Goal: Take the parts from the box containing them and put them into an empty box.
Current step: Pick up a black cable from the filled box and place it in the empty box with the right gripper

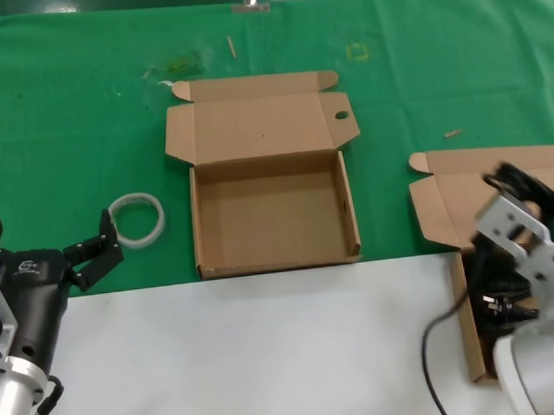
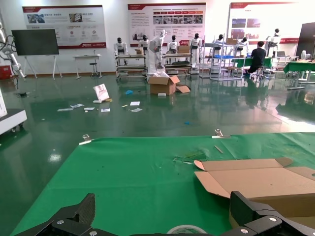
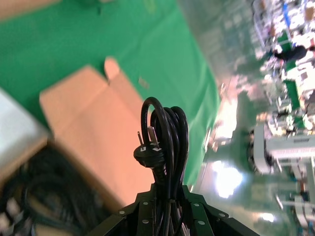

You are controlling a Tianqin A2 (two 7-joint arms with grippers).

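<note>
My right hand (image 3: 165,209) grips one looped black power cord (image 3: 165,147), held up over the box of cords (image 1: 473,341) at my right.

The fingers are clamped on the bundle's lower end, so its loop and pronged plug stand up out of the hand. More black cords (image 1: 500,309) lie in the open cardboard box below, whose plain lid flap (image 1: 451,202) lies back on the green cloth. The empty box (image 1: 273,217) sits open in the middle of the desk (image 1: 267,359), nothing inside, its lid with the oval hole (image 1: 341,115) folded away from me. My left hand (image 1: 85,260) waits low at the left with fingers spread wide, near a white roll of tape (image 1: 137,220).
</note>
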